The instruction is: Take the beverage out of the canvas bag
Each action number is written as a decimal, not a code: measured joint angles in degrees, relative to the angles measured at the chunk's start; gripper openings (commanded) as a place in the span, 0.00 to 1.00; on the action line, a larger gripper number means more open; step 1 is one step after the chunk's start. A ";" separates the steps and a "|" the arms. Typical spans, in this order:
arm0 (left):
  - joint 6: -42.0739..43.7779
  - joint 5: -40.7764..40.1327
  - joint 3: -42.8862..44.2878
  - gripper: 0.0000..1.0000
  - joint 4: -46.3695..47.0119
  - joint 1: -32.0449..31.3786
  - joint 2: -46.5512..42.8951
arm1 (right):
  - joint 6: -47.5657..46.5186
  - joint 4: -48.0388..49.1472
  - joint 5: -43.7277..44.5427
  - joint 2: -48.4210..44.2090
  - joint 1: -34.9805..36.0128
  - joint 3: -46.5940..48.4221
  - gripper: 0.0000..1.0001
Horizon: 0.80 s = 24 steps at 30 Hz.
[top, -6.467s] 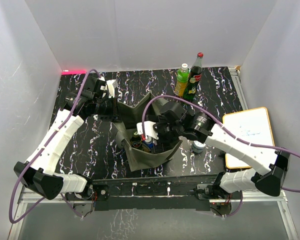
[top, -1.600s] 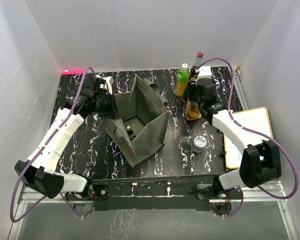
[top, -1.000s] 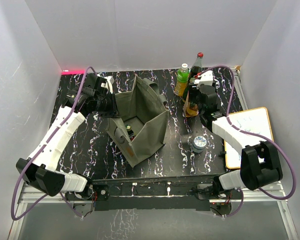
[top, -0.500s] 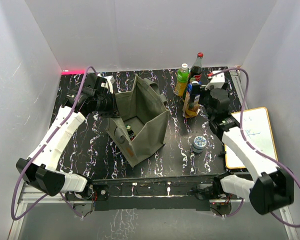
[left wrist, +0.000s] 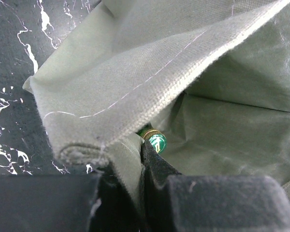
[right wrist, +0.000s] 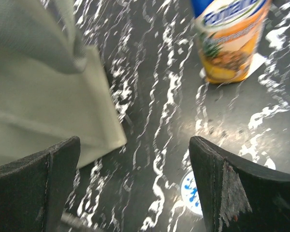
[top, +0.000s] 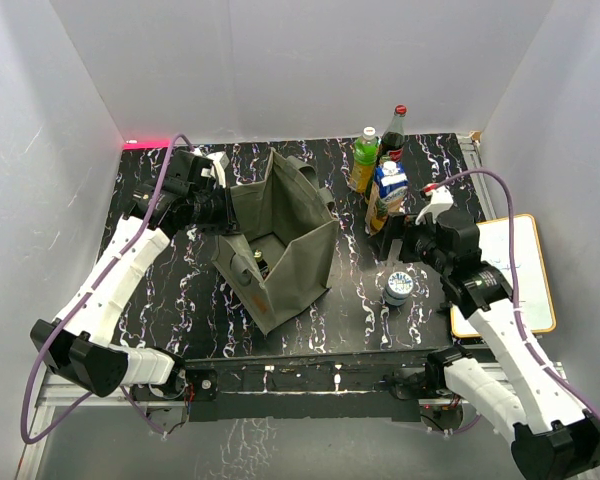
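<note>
The olive-grey canvas bag [top: 290, 230] stands open at mid-table. My left gripper [top: 223, 208] is shut on its left rim, and in the left wrist view the fabric of the bag [left wrist: 135, 87] is pinched between the closed fingers of the left gripper [left wrist: 142, 151]. A green bottle cap [left wrist: 157, 141] shows inside the bag, just beyond the fingertips. A blue and orange beverage carton [top: 385, 195] stands upright on the table to the right of the bag. My right gripper [top: 393, 242] hangs open just in front of it, holding nothing. In the right wrist view the carton [right wrist: 232, 46] is beyond the open right gripper [right wrist: 135, 176], untouched.
A green bottle [top: 364, 158] and a dark red-capped bottle [top: 391, 140] stand behind the carton. A small can with a blue-and-white lid [top: 398, 287] sits below the right gripper. A white board [top: 510, 260] lies at the right edge. White walls enclose the black marbled table [top: 180, 290].
My right gripper opened, let go of the carton and drew back toward the near edge. The carton now stands alone by the bottles. The left gripper and the bag have not moved.
</note>
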 measured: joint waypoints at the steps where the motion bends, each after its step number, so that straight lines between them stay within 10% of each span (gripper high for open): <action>1: -0.07 0.00 -0.07 0.00 0.17 0.00 0.00 | 0.42 -2.01 -1.84 0.26 0.00 1.01 0.98; 16: -0.57 -0.37 -0.13 0.00 0.50 0.00 0.00 | 0.55 -5.99 -22.84 20.74 1.42 38.86 0.98; 24: -0.72 -0.50 -0.15 0.00 0.31 0.00 0.00 | -7.63 -6.21 -19.41 34.12 18.10 48.74 0.98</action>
